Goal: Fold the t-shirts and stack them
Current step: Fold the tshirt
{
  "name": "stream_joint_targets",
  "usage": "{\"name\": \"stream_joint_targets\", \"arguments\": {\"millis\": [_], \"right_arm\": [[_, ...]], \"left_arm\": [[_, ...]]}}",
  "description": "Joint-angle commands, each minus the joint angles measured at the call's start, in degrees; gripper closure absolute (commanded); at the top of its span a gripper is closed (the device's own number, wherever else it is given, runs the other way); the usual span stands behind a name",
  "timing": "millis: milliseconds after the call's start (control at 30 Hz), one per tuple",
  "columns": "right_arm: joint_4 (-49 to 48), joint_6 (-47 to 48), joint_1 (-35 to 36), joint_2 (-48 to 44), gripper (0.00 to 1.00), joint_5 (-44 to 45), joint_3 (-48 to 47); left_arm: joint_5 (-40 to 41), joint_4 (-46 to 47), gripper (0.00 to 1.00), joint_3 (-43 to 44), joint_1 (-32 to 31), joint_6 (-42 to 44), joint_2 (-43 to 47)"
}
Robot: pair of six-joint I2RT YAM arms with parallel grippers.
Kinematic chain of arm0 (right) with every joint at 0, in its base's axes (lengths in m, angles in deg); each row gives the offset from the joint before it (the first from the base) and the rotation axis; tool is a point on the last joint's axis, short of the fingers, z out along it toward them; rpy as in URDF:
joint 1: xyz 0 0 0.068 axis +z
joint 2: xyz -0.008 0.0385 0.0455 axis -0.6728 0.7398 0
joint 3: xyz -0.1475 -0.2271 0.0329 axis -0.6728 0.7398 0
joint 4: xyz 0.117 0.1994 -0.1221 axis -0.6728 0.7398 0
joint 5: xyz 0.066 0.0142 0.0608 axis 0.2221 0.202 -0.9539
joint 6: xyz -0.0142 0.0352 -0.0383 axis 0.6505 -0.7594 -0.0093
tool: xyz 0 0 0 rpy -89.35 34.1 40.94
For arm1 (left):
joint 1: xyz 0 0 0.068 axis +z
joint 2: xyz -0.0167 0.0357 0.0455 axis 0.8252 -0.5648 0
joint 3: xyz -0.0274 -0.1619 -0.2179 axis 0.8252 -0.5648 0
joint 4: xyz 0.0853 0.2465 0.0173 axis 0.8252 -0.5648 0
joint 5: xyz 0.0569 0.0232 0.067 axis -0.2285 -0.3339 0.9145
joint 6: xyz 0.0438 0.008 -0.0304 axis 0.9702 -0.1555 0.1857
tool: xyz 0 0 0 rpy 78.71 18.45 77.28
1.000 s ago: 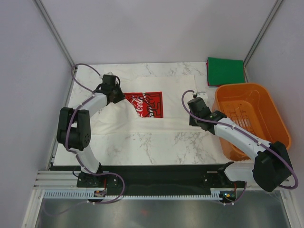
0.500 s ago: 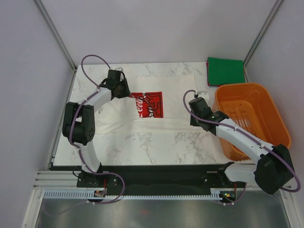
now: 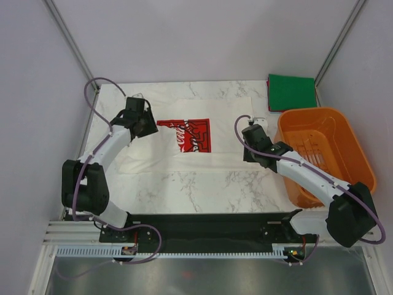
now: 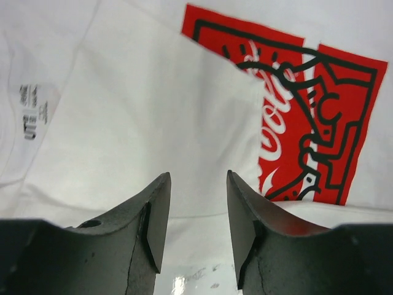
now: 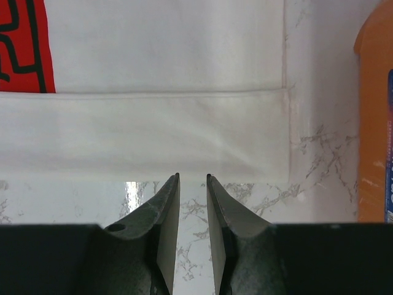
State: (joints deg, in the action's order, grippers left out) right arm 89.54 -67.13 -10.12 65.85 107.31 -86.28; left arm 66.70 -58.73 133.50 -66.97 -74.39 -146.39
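The white t-shirt point(image 3: 215, 161) lies spread flat across the marble worktop point(image 3: 202, 184) between the two arms, its red print point(image 3: 191, 135) facing up near the middle. The left hand point(image 4: 196, 178) hovers over the shirt's left side, fingers apart with nothing between them. Below it, a flap of white cloth lies folded inward, its corner covering the left edge of the print.

The right hand point(image 5: 192, 178) is at the opposite side, fingers only narrowly apart and gripping nothing. Bare marble shows beneath them, and the shirt's right-hand corner and a band of cloth along its edge lie just ahead. The orange basket point(image 3: 319, 112) stands close on that hand's right.

With the left side apparently turned in, the matching fold seems to fall to the right arm, which is plainly the nearer one. The cloth it would take lies just in front and would travel leftward, toward the print.

The green t-shirt point(image 3: 291, 92), folded square, sits at the far right corner beyond the basket, well apart from both hands. That puts the stacking spot on the right arm's side too.
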Motion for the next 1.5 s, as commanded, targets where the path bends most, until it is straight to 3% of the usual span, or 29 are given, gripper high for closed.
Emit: {"name": "stream_joint_targets", "arguments": {"millis": [0,200,600,900,1133,1333,1467], "right_arm": [[-1.9,-0.7,0.5,2.1,0.68,-0.8,-1.1],[-4.4,-0.1,0.5,5.4,0.68,0.1,1.4],[-9.5,-1.8,0.5,21.6,0.70,8.4,2.7],[-5.5,-4.6,0.7,16.5,0.70,8.4,5.3],[-3.0,-4.5,1.0,10.1,0.69,5.5,4.0],[-5.2,-2.0,1.1,9.9,0.68,3.4,0.2],[-7.8,-0.2,1.0,14.7,0.68,3.8,-1.7]], "left_arm": [[0.4,-3.1,0.51,-7.7,4.5,-7.9,4.7],[1.9,-3.2,0.55,-18.0,12.9,-13.8,8.6],[16.3,-4.1,0.55,-24.9,16.8,-21.3,7.2],[18.4,-5.6,0.55,-22.9,19.3,-21.8,5.6],[16.6,-7.7,0.55,-17.2,19.2,-15.5,13.9],[5.4,-7.5,0.51,-12.2,18.9,-11.7,16.9],[-3.3,-5.9,0.51,-12.2,18.8,-13.0,15.0]]}}
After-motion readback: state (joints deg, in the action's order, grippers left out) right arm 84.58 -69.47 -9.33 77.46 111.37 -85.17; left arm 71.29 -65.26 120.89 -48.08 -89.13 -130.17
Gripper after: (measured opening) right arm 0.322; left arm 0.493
